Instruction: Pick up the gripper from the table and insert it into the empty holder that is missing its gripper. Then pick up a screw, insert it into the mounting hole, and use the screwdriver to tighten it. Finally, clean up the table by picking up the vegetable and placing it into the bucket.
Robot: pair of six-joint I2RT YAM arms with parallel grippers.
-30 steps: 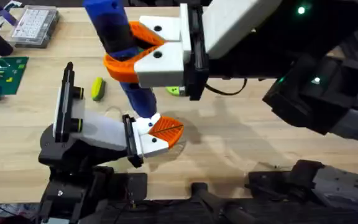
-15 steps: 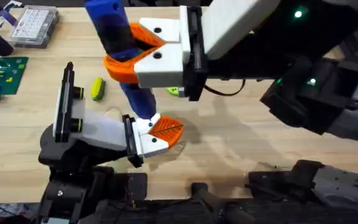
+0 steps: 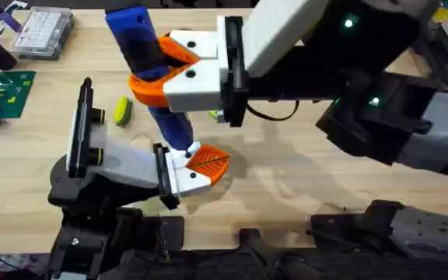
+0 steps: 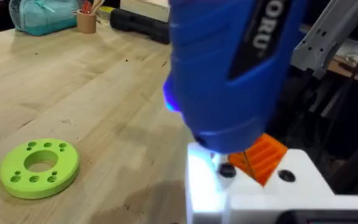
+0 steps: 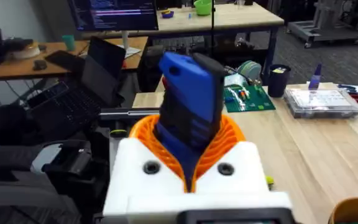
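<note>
Right arm slides bit left since earlier. Right pincer (image 3: 158, 68) squeezes screwdriver (image 3: 150, 62) (blue, tilted), tip down by left pincer (image 3: 201, 165); left grip unclear. Vegetable (image 3: 122, 110) on surface, nearer left arm.

Bare wooden counter (image 3: 302, 167) lies open right of centre. The upright blue pen-shaped screwdriver (image 3: 150, 70), clamped in the right gripper (image 3: 162, 66), blocks the middle; the left gripper (image 3: 197, 167) sits at its tip. The small yellow-green vegetable (image 3: 122, 110) lies left.
</note>
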